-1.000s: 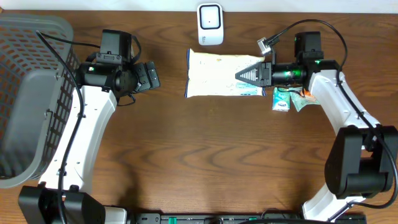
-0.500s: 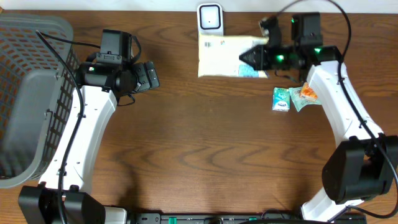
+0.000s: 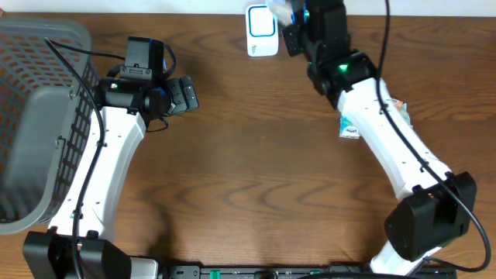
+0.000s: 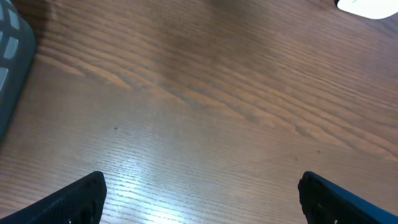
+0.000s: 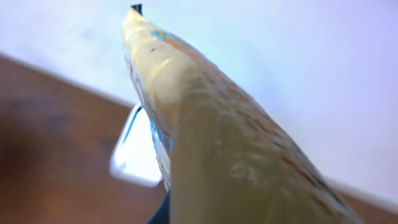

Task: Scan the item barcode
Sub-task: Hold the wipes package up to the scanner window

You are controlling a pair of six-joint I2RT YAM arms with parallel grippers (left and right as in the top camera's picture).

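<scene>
R hand clamps pkt by scanner; L hand wide.

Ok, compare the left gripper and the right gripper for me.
The left gripper has its jaws wide apart and holds nothing; the right gripper is shut on a cream packet. The left gripper hangs over bare table on the basket side; the right gripper is at the table's far edge, next to the scanner. Both are black two-finger grippers on white arms.
</scene>
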